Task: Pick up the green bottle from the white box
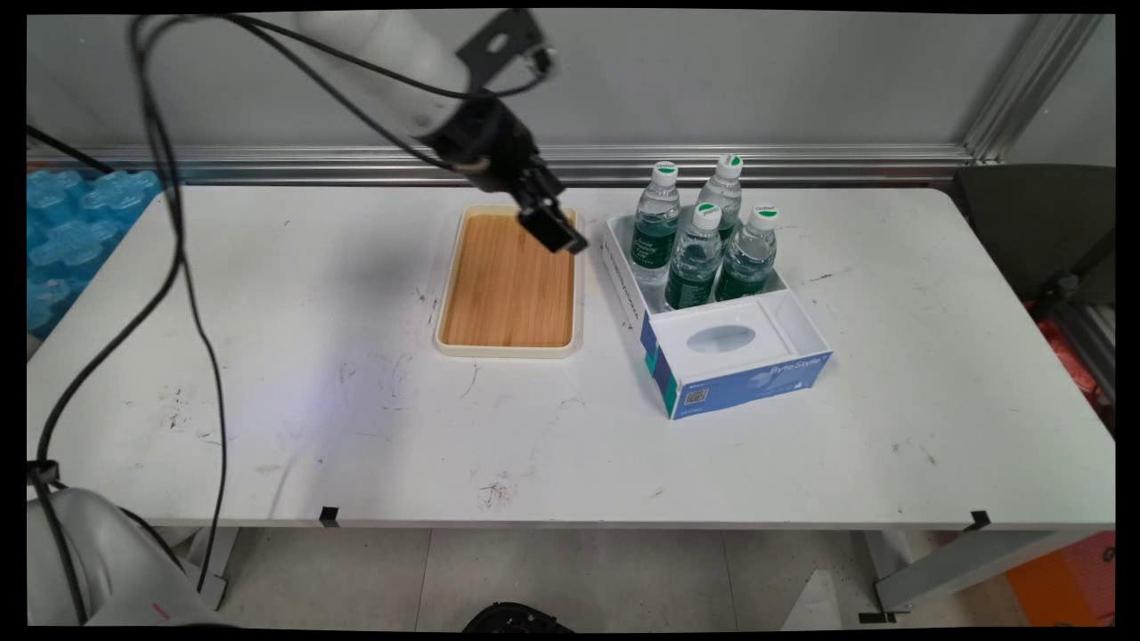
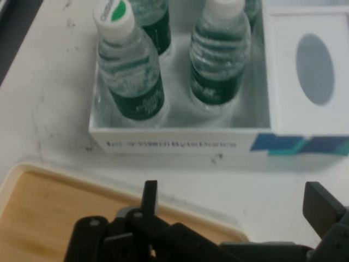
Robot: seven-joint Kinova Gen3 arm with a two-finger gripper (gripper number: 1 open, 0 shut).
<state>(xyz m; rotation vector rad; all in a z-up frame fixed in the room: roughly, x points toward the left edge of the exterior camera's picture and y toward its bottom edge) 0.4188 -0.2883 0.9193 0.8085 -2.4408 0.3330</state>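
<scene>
Fingers [image 2: 150, 196] spread, gripping nothing, the hand [image 1: 554, 227] hangs over the tray's [image 1: 508, 285] far corner (box [image 1: 717, 312] of bottles [image 1: 695, 258] just beside).

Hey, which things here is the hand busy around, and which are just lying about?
Around the open hand: tray under it; box beside it; four bottles standing in the box.
Lying about: blue packs at far left.

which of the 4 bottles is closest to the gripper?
The back-left bottle in the box, on the tray side. It stands nearest the gripper; the other three sit further right or nearer the front.
</scene>
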